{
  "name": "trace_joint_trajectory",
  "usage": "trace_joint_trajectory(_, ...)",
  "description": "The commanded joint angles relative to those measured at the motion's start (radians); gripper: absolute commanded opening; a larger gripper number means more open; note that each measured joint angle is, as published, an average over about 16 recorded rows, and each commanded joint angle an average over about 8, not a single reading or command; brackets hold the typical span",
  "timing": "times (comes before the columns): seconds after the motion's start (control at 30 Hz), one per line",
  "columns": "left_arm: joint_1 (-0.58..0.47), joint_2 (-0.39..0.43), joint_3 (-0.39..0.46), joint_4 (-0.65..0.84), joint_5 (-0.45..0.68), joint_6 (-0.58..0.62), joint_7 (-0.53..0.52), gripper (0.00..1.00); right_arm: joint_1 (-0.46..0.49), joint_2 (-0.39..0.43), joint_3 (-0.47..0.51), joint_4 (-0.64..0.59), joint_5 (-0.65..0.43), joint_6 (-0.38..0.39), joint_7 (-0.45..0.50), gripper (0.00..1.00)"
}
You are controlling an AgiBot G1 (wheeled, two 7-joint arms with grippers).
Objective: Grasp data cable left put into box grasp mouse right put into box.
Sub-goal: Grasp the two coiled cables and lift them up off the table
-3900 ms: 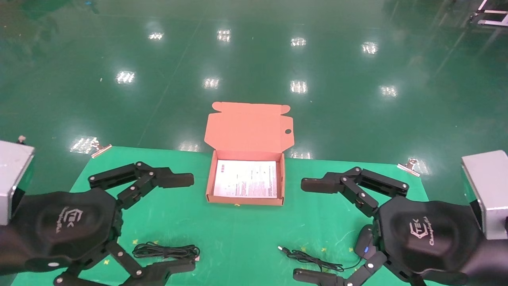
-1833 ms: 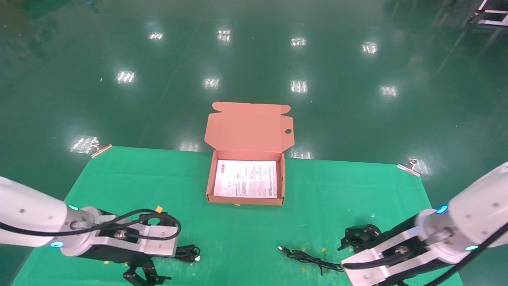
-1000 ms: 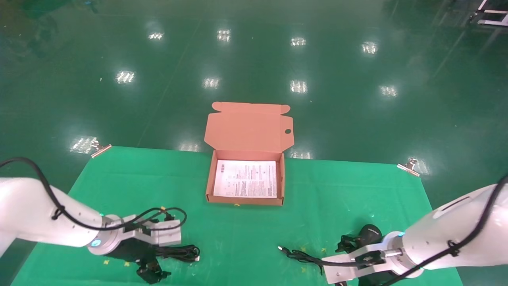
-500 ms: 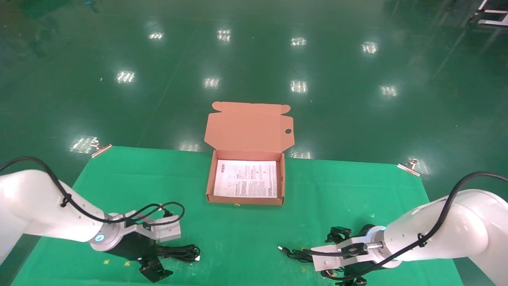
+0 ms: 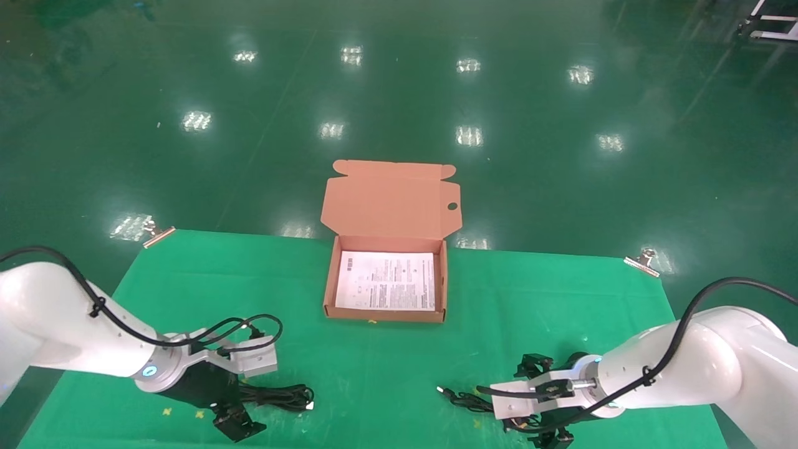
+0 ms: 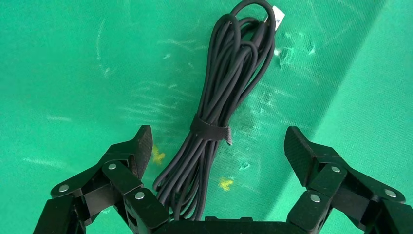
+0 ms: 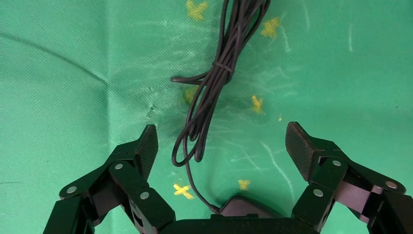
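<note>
The data cable [image 5: 280, 395] lies bundled on the green mat at the front left; the left wrist view shows it as a long black bundle [image 6: 214, 112] with a strap and a pale plug. My left gripper [image 5: 230, 408] hangs low over its near end, open, fingers either side of it [image 6: 219, 144], not touching. The mouse [image 7: 246, 207] shows only as a black front edge under my right gripper [image 7: 222, 138], which is open and straddles it. The mouse's bundled cord [image 5: 464, 399] runs left from my right gripper [image 5: 541, 402]. The box [image 5: 383, 315] stands open mid-table.
A printed white sheet [image 5: 386, 280] lies flat in the box, and the lid [image 5: 389, 199] stands up behind it. Metal clips [image 5: 159, 236] [image 5: 642, 260] hold the mat's back corners. Yellow cross marks [image 7: 184, 191] dot the mat. Green floor lies beyond.
Both arms have come down from close to the camera to the front of the mat. The left gripper now hangs over the data cable and the right over the mouse. Both stay open.
</note>
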Motion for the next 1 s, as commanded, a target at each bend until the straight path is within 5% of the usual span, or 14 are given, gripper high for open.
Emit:
trace_joint_trajectory(0.03, -0.002, 0.002, 0.0, 0.006, -0.001, -0.002, 0.002, 0.0, -0.001, -0.001, 0.001, -0.004, 0.0, 0.005, 0.0, 0.0)
trace_joint_trajectory(1.0, 0.004, -0.004, 0.001, -0.016, 0.001, 0.003, -0.006, 0.0, 0.003, 0.004, -0.001, 0.011, 0.002, -0.012, 0.001, 0.0)
